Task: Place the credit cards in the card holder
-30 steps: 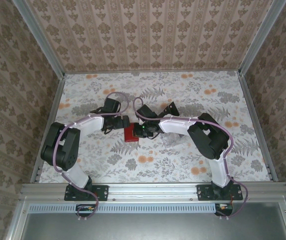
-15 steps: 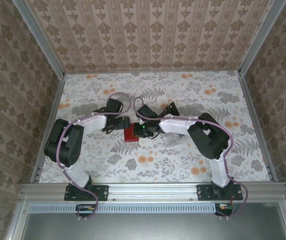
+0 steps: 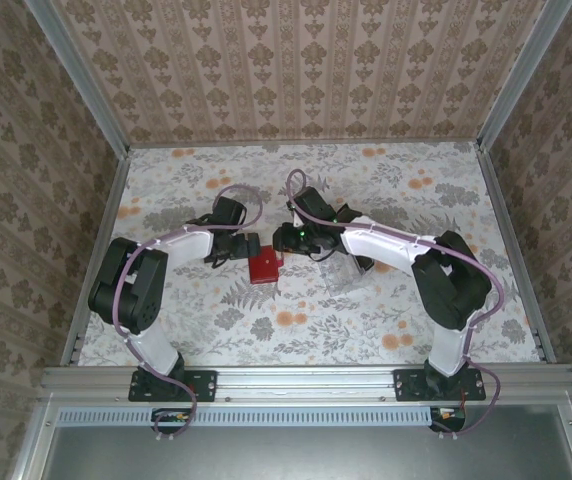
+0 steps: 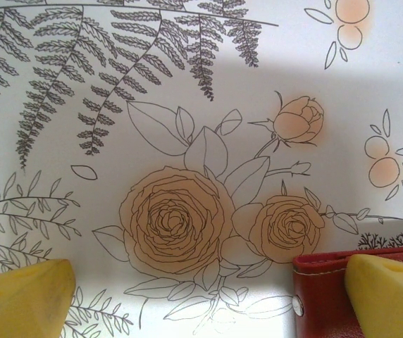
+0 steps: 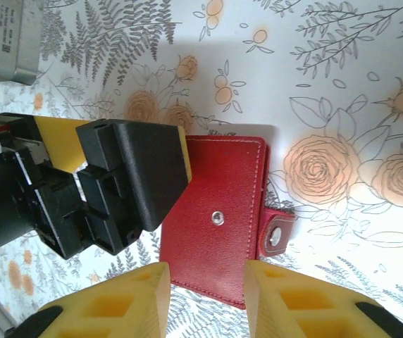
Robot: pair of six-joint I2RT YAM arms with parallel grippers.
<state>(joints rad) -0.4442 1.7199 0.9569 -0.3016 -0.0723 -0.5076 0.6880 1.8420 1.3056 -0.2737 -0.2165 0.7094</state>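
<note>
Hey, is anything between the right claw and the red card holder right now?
Nothing visible lies between the right claw and the card holder. One finger of the left claw overlaps the holder's edge, off to the side.

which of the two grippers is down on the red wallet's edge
The left gripper: one finger sits over the card holder corner. The right gripper is open above it, looking down on the whole holder.

card holder: leather-like, stitched, matt | table cover: smooth, matt
</note>
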